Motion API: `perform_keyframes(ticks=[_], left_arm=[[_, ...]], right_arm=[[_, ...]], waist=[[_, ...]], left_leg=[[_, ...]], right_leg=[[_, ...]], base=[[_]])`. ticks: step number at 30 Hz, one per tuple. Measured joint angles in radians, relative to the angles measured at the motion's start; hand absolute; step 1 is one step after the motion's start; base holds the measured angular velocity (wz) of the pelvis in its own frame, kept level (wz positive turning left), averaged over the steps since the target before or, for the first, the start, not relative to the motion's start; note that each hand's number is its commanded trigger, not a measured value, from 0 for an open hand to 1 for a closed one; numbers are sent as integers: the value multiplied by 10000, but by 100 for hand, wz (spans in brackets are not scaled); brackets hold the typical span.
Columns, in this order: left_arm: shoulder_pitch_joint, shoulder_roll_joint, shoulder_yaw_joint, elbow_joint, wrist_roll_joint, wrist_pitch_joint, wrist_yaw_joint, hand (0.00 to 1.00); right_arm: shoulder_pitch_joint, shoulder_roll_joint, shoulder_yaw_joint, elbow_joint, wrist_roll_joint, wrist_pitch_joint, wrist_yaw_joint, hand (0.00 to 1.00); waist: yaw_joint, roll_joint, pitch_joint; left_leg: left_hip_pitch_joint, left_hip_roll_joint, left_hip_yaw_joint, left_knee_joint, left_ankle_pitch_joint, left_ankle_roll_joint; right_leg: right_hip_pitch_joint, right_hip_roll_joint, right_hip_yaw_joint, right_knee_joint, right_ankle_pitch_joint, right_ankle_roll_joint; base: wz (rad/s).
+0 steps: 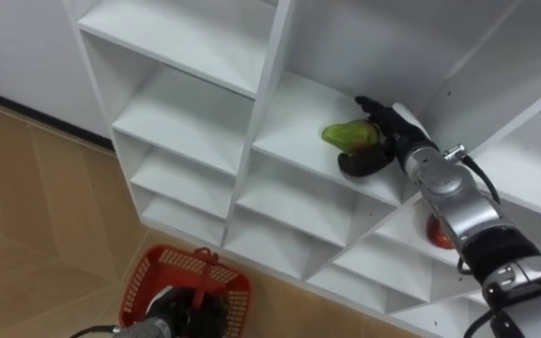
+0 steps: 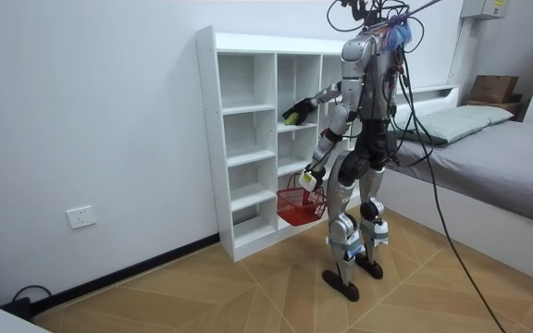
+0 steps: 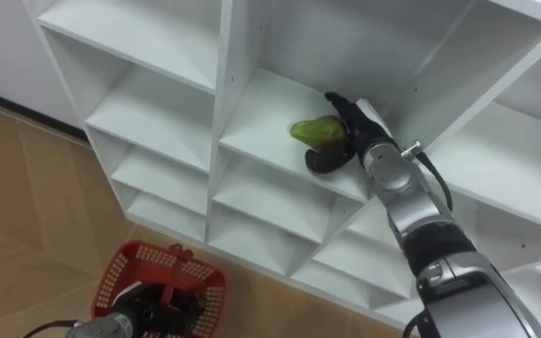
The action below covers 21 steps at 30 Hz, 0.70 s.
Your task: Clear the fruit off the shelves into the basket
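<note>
Green pear-shaped fruit (image 1: pixel 349 134) sits on the white closet shelf (image 1: pixel 294 127), my right hand (image 1: pixel 390 127) open round it, to be lifted next into the red plastic basket (image 1: pixel 148 268) my left hand (image 1: pixel 178 314) apparently grips.

The closet (image 1: pixel 263 94) is open-fronted, so each compartment can be entered straight from the front, bounded by its shelf boards and upright dividers. In the middle column the right hand (image 1: pixel 388 131), open round a green fruit (image 1: pixel 348 134), takes up the right part of its compartment near the divider, while the shelf left of the fruit lies bare. Below, the red basket (image 1: pixel 184 272), hung from the left hand (image 1: pixel 181 313), stands before the lowest compartments.
</note>
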Motion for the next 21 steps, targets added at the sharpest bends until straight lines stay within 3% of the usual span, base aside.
perform_keyframes(ticks=[9,21], left_arm=[[-8,23,-2,-1,-1,0,0,100],[-24,138,-18,-2,-4,0,0,100]], right_arm=[[-279,-107,-106,118,-50,190,-335,100],[-321,-117,-194,109,-19,217,-543,100]], waist=[[-2,-40,1],[-38,-114,104]], left_leg=[[4,-1,-24,10,-1,1],[12,-1,-51,-40,-2,2]], right_leg=[[-3,-4,-11,-15,4,7],[-10,-37,-247,-16,4,9]], base=[[0],[0]])
